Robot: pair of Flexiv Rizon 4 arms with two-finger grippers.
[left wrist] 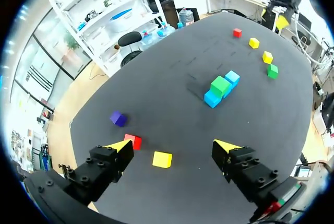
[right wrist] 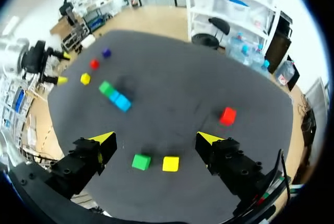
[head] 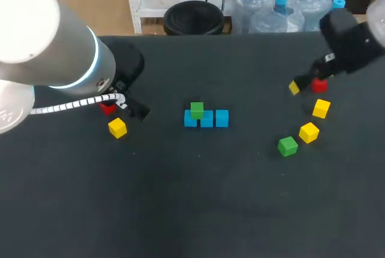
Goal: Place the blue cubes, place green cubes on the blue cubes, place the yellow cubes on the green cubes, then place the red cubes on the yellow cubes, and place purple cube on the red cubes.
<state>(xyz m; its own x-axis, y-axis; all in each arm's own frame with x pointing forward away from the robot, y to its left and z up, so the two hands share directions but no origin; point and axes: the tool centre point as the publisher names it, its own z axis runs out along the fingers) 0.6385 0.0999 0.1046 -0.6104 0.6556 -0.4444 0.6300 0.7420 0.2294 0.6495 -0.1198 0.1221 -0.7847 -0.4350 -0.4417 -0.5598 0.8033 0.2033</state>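
Three blue cubes sit in a row mid-table, with a green cube across the left and middle ones. My left gripper hangs open above a yellow cube, with a red cube by one finger and the purple cube further ahead. My right gripper is open and empty over the right side. A green cube and a yellow cube lie under it, and a red cube lies ahead.
My left arm covers the table's left rear and part of the left red cube. On the right lie two yellow cubes, a green one and a red one.
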